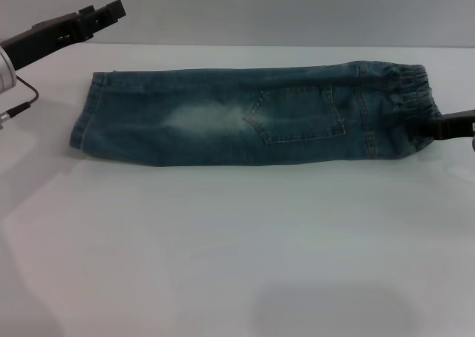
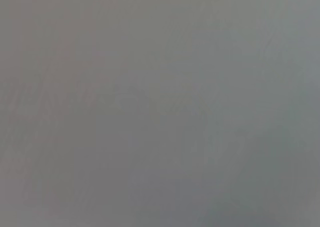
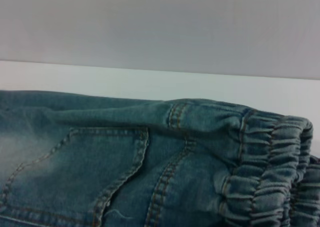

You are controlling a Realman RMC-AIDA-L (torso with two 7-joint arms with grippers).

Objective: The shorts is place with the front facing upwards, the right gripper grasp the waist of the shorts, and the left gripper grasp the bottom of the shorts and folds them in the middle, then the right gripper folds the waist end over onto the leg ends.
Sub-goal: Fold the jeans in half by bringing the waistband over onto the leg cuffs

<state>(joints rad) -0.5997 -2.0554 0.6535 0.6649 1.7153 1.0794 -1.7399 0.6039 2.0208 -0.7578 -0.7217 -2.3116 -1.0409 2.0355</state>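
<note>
The shorts [image 1: 223, 122] lie across the white table, folded lengthwise into one long strip with a stitched pocket [image 1: 300, 114] on top. The bottom of the shorts, the flat leg ends [image 1: 85, 122], points left. The ruched waist of the shorts [image 1: 404, 92] is at the right and shows close up in the right wrist view [image 3: 280, 162]. My right gripper [image 1: 434, 127] reaches in from the right edge and is shut on the waistband, where the denim bunches. My left gripper [image 1: 111, 12] hangs raised at the far left, behind and clear of the leg ends. The left wrist view is plain grey.
The white table [image 1: 237, 248] spreads wide in front of the shorts, and its back edge meets a grey wall. A thin cable [image 1: 22, 103] hangs from the left arm near the table's left edge.
</note>
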